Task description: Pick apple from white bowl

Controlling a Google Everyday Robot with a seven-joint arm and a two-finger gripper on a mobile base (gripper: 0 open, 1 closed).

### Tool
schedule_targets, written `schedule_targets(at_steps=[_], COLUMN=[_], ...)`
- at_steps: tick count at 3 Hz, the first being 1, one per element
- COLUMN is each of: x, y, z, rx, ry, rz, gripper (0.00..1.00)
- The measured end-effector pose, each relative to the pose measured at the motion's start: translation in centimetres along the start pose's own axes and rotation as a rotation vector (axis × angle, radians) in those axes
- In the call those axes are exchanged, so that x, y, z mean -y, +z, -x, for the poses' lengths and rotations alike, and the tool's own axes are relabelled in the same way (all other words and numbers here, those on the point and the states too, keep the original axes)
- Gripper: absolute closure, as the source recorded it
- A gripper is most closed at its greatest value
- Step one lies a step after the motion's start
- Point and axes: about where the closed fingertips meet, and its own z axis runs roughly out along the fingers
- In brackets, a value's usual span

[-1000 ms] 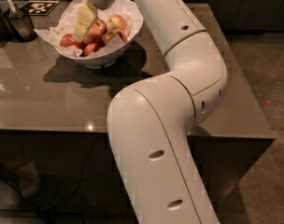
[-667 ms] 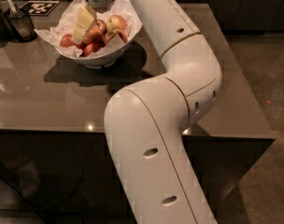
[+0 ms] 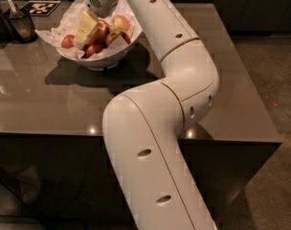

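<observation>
We saw the white bowl [image 3: 103,60] standing on the grey-brown table [image 3: 54,99], toward the 11 o'clock corner of the tabletop. Crumpled white paper [image 3: 52,31] lined it and spilled over the rim on the 9 o'clock side.

The gripper [image 3: 82,36] was down inside the bowl, its pale yellow end reaching among the fruit on the 9 o'clock half of the pile. We could not tell how far it was open, nor whether it had hold of anything.

The apple [image 3: 119,23], the largest, pinkish-red with a pale orange-yellow blush, sat in the bowl at the 3 o'clock side of the gripper, high on the pile near the 1 o'clock part of the rim. Whether the gripper touched it we could not tell.

A small dark red apple [image 3: 68,41] lay at the gripper's 9 o'clock, and another dark red apple [image 3: 94,50] at its 5 o'clock, both lower in the bowl.

The white arm [image 3: 184,71] rose from 6 o'clock, bent at an elbow over the table's 3 o'clock half, and ran back toward 11 o'clock, passing over the bowl.

At the bowl's 9 o'clock stood a dark container [image 3: 20,27], and at 10 o'clock a black-and-white marker card [image 3: 40,7] lay flat on the table.
</observation>
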Motion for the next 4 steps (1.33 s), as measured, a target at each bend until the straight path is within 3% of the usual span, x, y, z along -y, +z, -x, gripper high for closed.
schedule_targets(at_steps=[3, 4], x=[1.0, 1.0], y=[1.4, 1.4], z=[-1.7, -1.7], rx=[-0.009, -0.009], ry=[0.03, 0.03], rz=[0.02, 0.02], gripper=[0.0, 0.19])
